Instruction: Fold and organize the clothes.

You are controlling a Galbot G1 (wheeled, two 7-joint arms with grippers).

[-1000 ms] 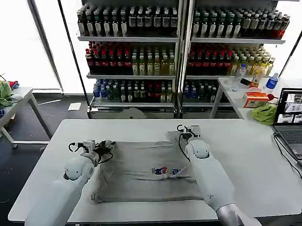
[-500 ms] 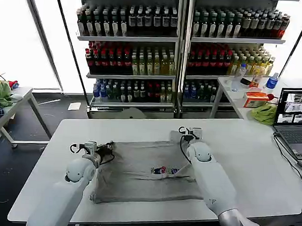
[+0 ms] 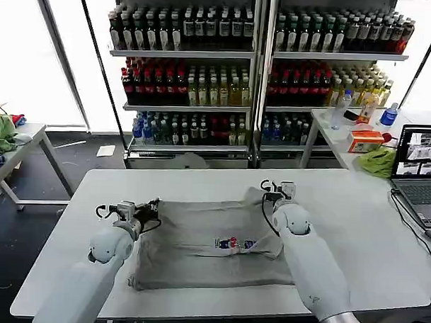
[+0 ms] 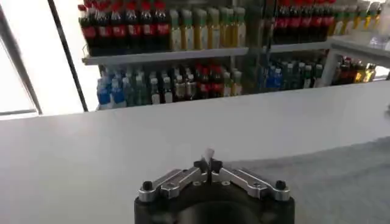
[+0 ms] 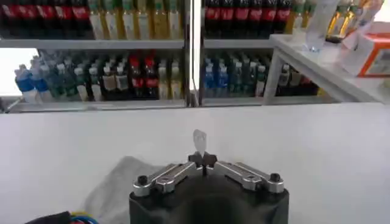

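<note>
Before shelves of bottles [image 3: 204, 90], on the white table [image 3: 355, 230], your grey shirt [image 3: 198, 242] lies spread, unfolded; left gripper [image 3: 144, 211] and right gripper [image 3: 274, 192] each pinch a far corner, folding barely begun

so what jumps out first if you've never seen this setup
A grey short-sleeved cotton shirt with a small multicoloured chest print lies spread on the white table. The left gripper and right gripper are shut on its two far corners. Behind stand tall shelves of coloured drink bottles.
</note>
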